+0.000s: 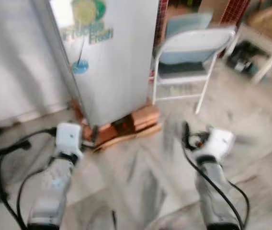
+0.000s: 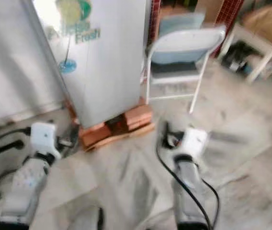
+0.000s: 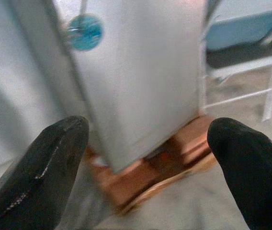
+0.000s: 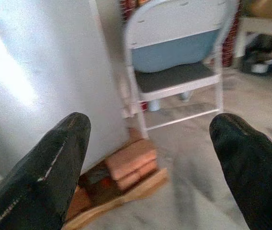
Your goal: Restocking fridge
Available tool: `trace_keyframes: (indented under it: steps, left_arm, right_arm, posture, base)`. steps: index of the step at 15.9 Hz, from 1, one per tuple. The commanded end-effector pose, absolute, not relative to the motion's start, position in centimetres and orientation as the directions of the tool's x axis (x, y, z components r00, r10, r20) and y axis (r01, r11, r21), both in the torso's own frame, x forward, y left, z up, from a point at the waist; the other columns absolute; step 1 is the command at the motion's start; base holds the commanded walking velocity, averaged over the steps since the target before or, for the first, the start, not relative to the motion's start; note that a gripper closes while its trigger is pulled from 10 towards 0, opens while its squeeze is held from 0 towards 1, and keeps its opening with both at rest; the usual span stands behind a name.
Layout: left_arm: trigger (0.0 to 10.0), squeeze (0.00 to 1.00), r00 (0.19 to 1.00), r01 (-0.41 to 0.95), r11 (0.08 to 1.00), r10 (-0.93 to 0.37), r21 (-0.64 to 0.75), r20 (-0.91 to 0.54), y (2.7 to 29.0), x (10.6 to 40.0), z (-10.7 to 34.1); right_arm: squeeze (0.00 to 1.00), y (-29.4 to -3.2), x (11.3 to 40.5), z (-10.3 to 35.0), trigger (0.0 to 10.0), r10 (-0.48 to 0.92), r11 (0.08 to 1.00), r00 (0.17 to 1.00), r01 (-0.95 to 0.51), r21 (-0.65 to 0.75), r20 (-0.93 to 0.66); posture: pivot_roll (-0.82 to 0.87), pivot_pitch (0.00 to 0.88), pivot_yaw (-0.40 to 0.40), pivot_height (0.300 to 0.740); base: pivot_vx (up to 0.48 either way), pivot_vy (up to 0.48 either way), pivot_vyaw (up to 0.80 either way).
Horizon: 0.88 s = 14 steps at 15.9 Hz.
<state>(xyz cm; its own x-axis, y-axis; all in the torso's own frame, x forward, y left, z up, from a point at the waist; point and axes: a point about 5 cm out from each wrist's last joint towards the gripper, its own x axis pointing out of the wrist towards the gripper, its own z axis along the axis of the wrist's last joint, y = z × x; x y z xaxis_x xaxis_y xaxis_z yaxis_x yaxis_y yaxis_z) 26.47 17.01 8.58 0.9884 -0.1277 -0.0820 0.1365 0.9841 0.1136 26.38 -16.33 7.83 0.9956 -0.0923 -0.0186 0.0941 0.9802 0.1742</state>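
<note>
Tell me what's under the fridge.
The fridge stands on reddish bricks laid on a wooden board on the floor. How far the bricks run beneath it is hidden by its body.

A white folding chair point(image 1: 191, 52) with a blue seat back is standing ahead of the right hand point(image 4: 145, 158), on a pale, streaked floor point(image 1: 141, 177). Reddish bricks point(image 1: 141, 119) on a wooden board are lying ahead, between the two hands. Black cables point(image 1: 11, 143) are trailing beside the left hand point(image 3: 145, 163).
</note>
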Motion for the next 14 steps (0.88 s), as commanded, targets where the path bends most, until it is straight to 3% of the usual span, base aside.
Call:
trace_keyframes:
  steps: [1, 2, 3, 4, 8, 14]
  left_arm:
    - [10.0, 0.0, 0.977, 0.202, 0.97, -0.191, 0.134, -0.09, 15.6, 26.8, 8.4]
    - [10.0, 0.0, 0.976, 0.209, 0.967, -0.197, 0.148, -0.087, 15.5, 27.1, 8.4]
    - [10.0, 0.0, 0.978, 0.202, 0.968, -0.19, 0.151, -0.085, 15.6, 27.6, 8.4]
    - [10.0, 0.0, 0.978, 0.197, 0.971, -0.186, 0.135, -0.09, 15.6, 27.7, 8.3]
    - [10.0, 0.0, 0.982, 0.179, 0.974, -0.168, 0.141, -0.085, 15.1, 26.8, 7.6]
    - [10.0, 0.0, 0.991, 0.094, 0.985, -0.078, 0.145, -0.108, 17.3, 23.5, 7.0]
  right_arm:
    - [0.94, -17.6, 26.2, 7.8, 10.0, -0.141, 0.98, 0.99, 0.141, 0.143, -0.008]
    - [0.94, -17.6, 26.2, 7.9, 10.0, -0.141, 0.981, 0.99, 0.14, 0.135, -0.002]
    - [0.3, -17.9, 26.2, 7.9, 10.0, -0.147, 0.982, 0.989, 0.145, 0.124, 0.002]
    - [0.0, -18.1, 26.1, 7.9, 10.0, -0.166, 0.98, 0.986, 0.164, 0.109, 0.005]
    - [0.0, -18.2, 25.3, 7.8, 10.0, -0.157, 0.985, 0.988, 0.156, 0.074, 0.008]
    - [0.0, -19.9, 22.8, 7.7, 10.0, -0.133, 0.991, 0.991, 0.133, 0.021, -0.013]
  posture:
    - [0.08, 0.064, 0.051, 0.74]
    - [0.07, 0.064, 0.055, 0.74]
    - [0.05, 0.065, 0.065, 0.74]
    - [0.04, 0.065, 0.058, 0.74]
    - [0.04, 0.095, 0.035, 0.74]
    - [0.06, 0.105, -0.001, 0.74]
  base:
    - [0.0, 0.0, 0.0]
    - [0.0, 0.0, 0.0]
    - [0.0, 0.0, 0.0]
    - [0.0, 0.0, 0.0]
    - [0.0, 0.0, 0.0]
    - [0.0, 0.0, 0.0]
